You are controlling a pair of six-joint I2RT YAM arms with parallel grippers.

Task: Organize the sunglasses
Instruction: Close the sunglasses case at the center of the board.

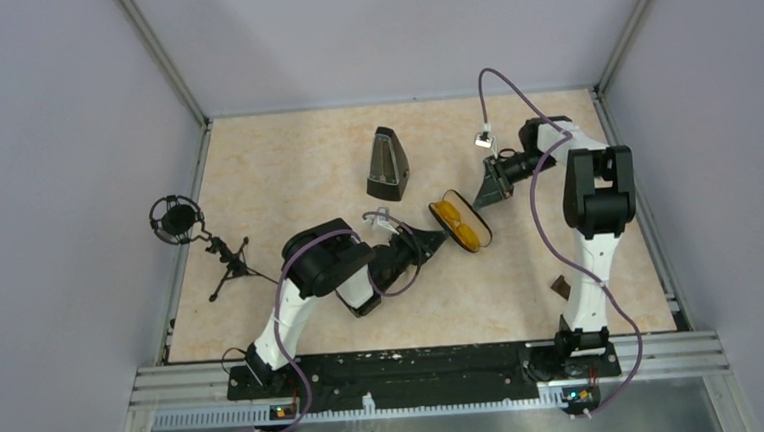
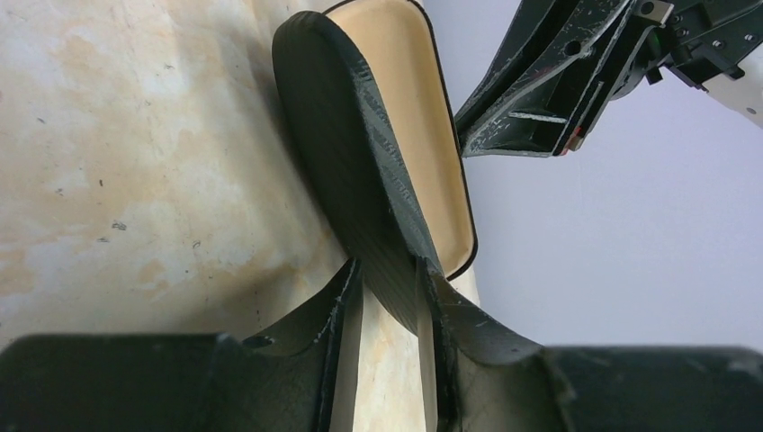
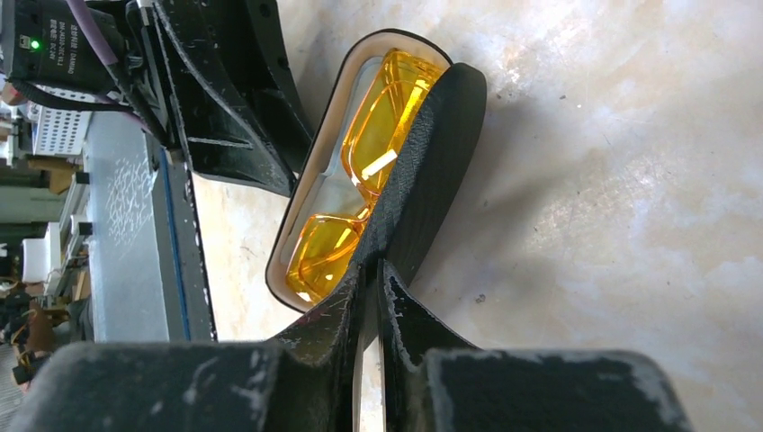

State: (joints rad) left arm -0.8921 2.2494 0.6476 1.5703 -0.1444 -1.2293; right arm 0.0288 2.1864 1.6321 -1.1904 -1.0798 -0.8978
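Microphone: on a small tripod at the left edge of the desk.
Metronome: black, upright, toward the far middle.
Left pincer: narrow, pressed against the black shell of the open glasses case.
Sunglasses: orange lenses, lying in the case's cream-lined half, mid-desk between both pincers.
Right pincer: nearly closed, pushing against the outside of the case's textured lid.

Glossy, translucent orange plastic sunglasses. The case has a rough, matt black shell and smooth cream lining. The table is smooth, mottled beige.
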